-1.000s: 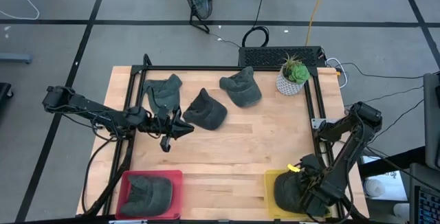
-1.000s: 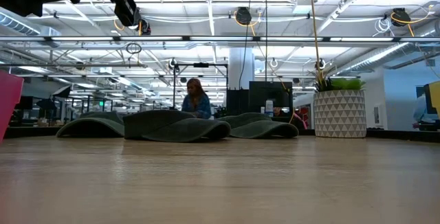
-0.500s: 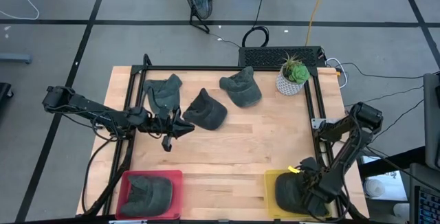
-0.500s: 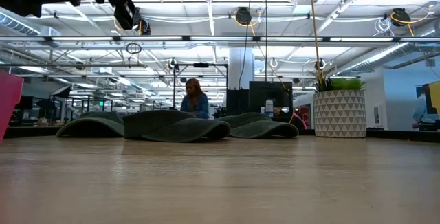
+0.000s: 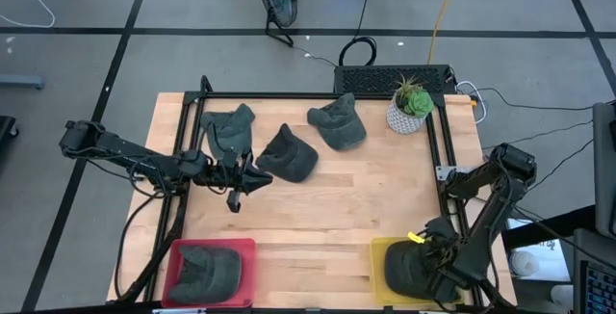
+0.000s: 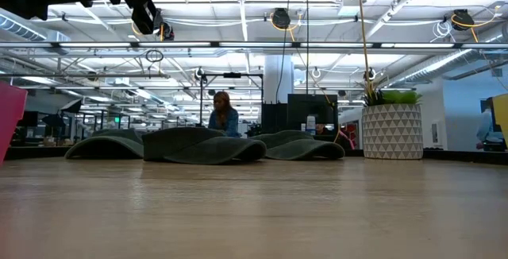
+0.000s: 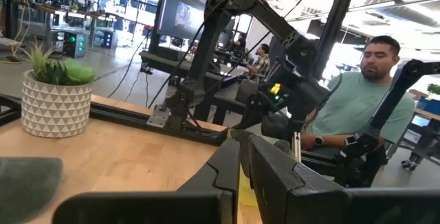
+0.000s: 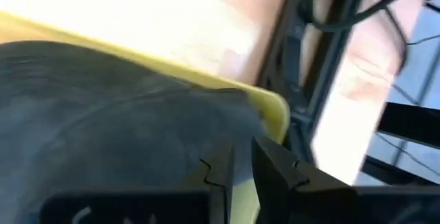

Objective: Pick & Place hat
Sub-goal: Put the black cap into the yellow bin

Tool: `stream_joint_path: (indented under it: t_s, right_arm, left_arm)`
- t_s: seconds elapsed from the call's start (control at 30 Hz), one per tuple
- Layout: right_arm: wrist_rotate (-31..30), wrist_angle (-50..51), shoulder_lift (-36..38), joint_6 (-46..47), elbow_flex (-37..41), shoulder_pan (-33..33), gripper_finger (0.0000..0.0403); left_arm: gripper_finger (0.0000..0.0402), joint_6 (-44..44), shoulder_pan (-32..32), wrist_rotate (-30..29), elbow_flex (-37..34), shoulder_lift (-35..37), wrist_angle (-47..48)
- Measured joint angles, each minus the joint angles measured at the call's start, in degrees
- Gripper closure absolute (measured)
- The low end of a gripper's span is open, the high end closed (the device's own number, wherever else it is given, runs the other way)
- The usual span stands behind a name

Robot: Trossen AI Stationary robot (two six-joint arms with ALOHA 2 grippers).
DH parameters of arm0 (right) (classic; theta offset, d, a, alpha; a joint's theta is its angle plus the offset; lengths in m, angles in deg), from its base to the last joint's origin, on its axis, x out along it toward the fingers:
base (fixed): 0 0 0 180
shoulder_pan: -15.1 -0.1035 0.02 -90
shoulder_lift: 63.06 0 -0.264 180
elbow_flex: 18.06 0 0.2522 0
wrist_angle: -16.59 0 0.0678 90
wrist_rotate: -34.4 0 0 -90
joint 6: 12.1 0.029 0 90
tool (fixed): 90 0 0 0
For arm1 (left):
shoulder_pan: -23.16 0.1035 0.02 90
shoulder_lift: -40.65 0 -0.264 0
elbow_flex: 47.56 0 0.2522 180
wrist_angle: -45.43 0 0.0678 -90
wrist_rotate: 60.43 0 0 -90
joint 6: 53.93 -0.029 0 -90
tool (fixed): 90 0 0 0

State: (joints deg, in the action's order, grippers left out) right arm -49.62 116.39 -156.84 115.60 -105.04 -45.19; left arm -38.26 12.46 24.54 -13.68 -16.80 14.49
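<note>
Counting from nine o'clock round, we find five dark grey fabric hats in all. One lies in the red plastic bin point(image 5: 210, 271) at seven o'clock on the pale wooden desk point(image 5: 327, 198). Three are still loose near twelve o'clock: the hat at eleven o'clock point(image 5: 227, 129), the middle hat point(image 5: 289, 154) just beside it, and the hat nearest the plant point(image 5: 338, 123). The fifth hat point(image 5: 412, 270) sits in the yellow plastic bin point(image 5: 380, 252) at five o'clock.

We read the left tool point(image 5: 252, 177), hanging between the first two loose hats, as pressed almost together with nothing in it; the left wrist view shows only a thin slit between its fingers. The right tool point(image 5: 435, 261) is low over the yellow bin, its fingers nearly together; whether it pinches that hat's cloth, we cannot tell.

We judge two of five placed, three left. One white patterned pot with a green plant point(image 5: 410, 107) stands at one o'clock.
</note>
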Motion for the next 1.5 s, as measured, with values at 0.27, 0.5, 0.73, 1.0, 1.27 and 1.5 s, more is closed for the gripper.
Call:
stream_joint_path:
  t_s: [0.27,0.5,0.73,1.0,1.27,1.5]
  right_arm:
    - [-3.9,-8.4,0.0,1.6,-4.1,0.3,0.0362]
    - [-2.9,-18.0,0.0,1.2,-6.9,0.0,0.0362]
    - [0.4,-29.2,-5.6,0.7,-5.8,-0.2,0.0362]
    - [3.1,-25.6,-8.5,0.6,-5.8,-1.5,0.0362]
    - [3.0,-30.8,-10.3,0.8,-4.0,-2.5,0.0362]
    - [-1.6,-18.1,-6.0,0.2,-9.7,-2.5,0.0362]
  left_arm:
    - [0.0364,0.1,0.0,0.0,0.0,0.0,0.0]
    - [0.0364,0.2,0.0,0.0,0.0,0.0,0.0]
    - [0.0364,0.9,0.0,0.0,0.0,0.0,0.0]
    - [0.0364,1.0,-0.9,0.0,0.0,0.0,-0.7]
    - [0.0364,1.0,-1.3,0.1,0.0,0.0,-1.6]
    - [0.0364,1.0,-1.6,0.0,0.0,0.0,-1.8]
